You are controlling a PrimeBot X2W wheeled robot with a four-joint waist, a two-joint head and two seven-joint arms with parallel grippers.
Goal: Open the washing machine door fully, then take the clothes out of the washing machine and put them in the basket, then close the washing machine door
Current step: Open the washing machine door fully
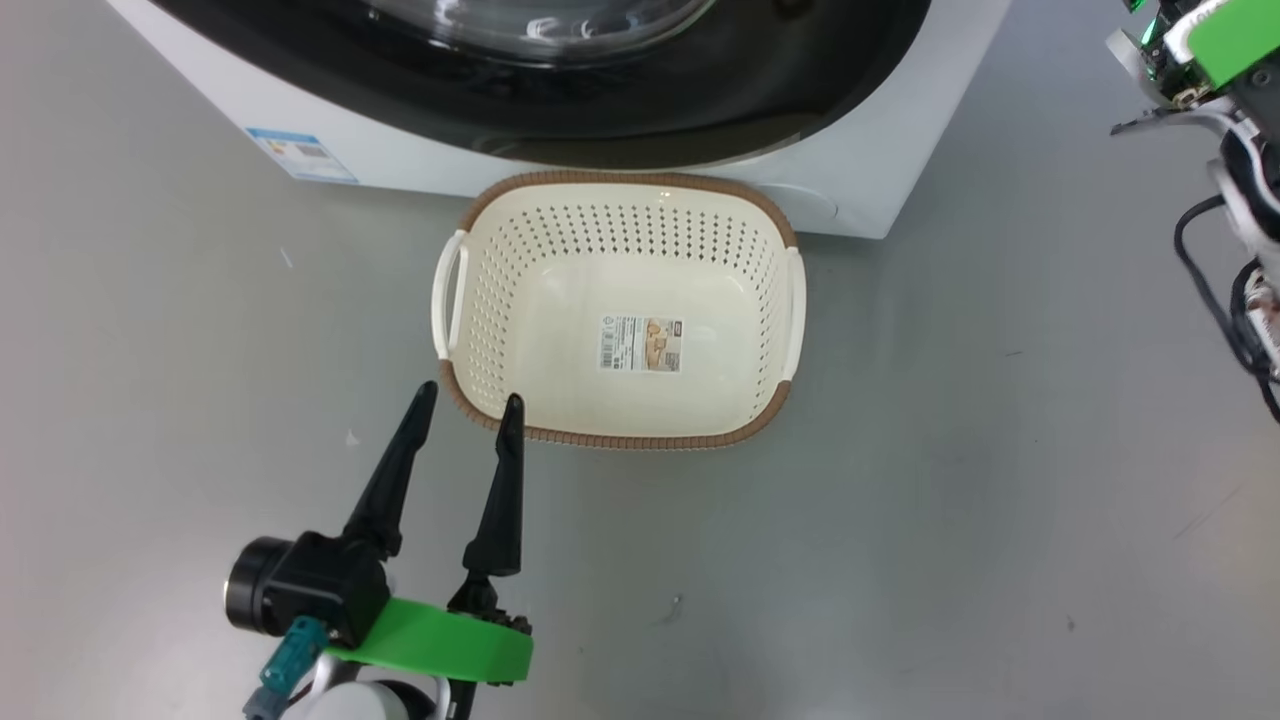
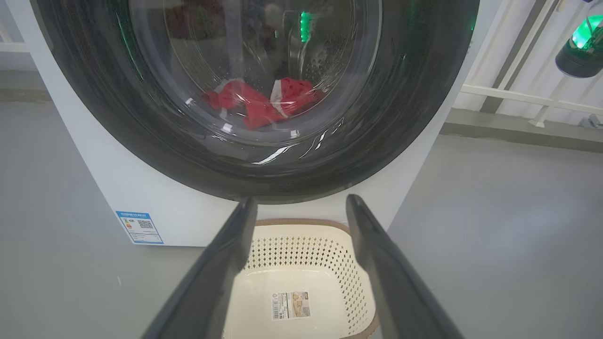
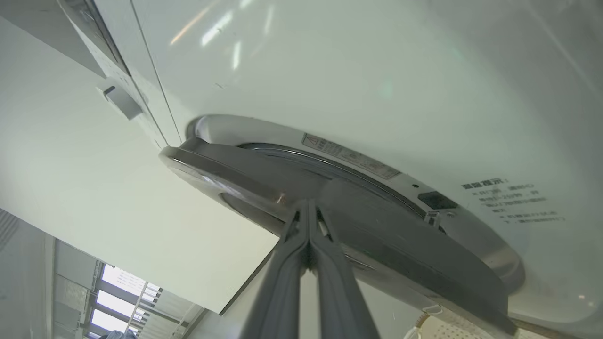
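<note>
The washing machine [image 1: 880,150] stands at the top of the head view, its door [image 1: 700,100] with a black rim. Through the glass in the left wrist view, red clothes [image 2: 264,101] with white trim lie in the drum. The cream basket [image 1: 620,437] sits on the floor right in front of the machine, holding just a label. My left gripper [image 1: 470,395] is open, its tips at the basket's near left corner, nothing between them. In the right wrist view my right gripper [image 3: 308,203] is shut, fingers pressed together, tips at the edge of the door [image 3: 386,226], which stands slightly off the machine's front [image 3: 377,70].
Grey floor lies on both sides of the basket. A blue label sticker [image 1: 300,155] marks the machine's lower left. My right arm's green-banded wrist [image 1: 1200,50] and loose black cables [image 1: 1230,300] are at the right edge. A white railing [image 2: 518,94] runs behind the machine.
</note>
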